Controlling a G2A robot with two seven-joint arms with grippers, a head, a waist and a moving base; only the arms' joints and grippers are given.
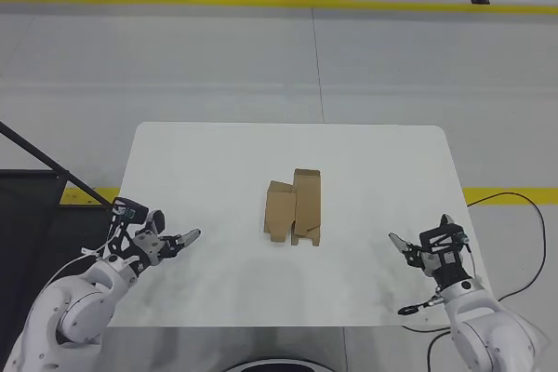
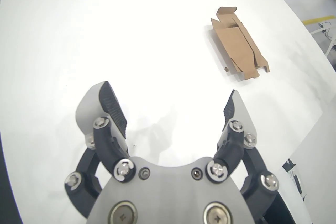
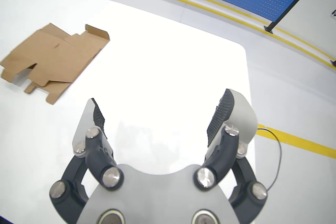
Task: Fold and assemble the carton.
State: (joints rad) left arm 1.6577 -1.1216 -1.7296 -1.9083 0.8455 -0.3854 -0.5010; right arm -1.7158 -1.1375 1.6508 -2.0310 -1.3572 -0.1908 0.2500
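Note:
A flattened brown cardboard carton (image 1: 294, 208) lies near the middle of the white table (image 1: 214, 158), its flaps partly unfolded. It also shows as the carton (image 2: 240, 45) and the carton (image 3: 52, 59) in the wrist views. My left gripper (image 1: 174, 234) hovers over the table's near left part, open and holding nothing, well apart from the carton; its own view shows the left gripper (image 2: 170, 101) with jaws spread. Over the near right corner, my right gripper (image 1: 420, 234) stands open too, seen as the right gripper (image 3: 160, 107), nothing between its fingers.
The table's rounded corners and front edge lie close to both arms. A black cable (image 1: 530, 232) runs on the floor right of the table. A dark stand and black panel (image 1: 19, 200) sit at the left. Yellow floor lines (image 1: 521, 195) border the area.

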